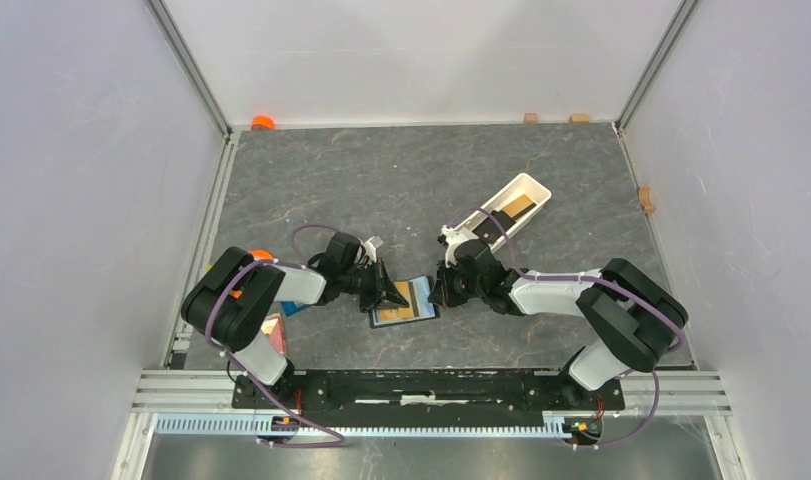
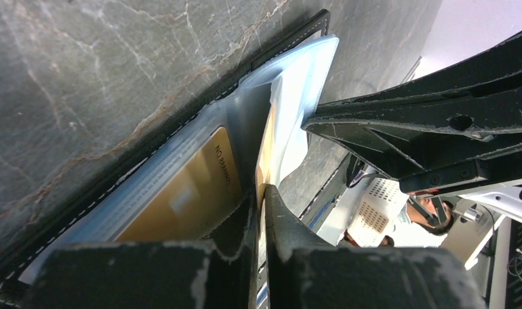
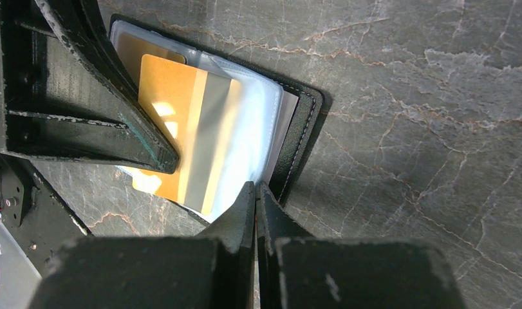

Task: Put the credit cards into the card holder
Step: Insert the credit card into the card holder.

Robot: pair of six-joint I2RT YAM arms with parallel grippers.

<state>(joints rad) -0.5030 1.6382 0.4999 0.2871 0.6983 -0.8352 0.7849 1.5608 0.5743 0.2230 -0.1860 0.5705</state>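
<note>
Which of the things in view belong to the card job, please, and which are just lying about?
Job: card holder, open; tan-orange card, pinched by the left gripper; second card pocketed inside; right gripper, shut at the holder's edge.
Lying about: white tray, contents unclear; orange object by back wall; small wooden blocks.

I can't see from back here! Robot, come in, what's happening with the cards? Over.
Left fingers shut on tan-orange card, over open card holder. Right fingers shut at its edge. Nothing blocking.
</note>
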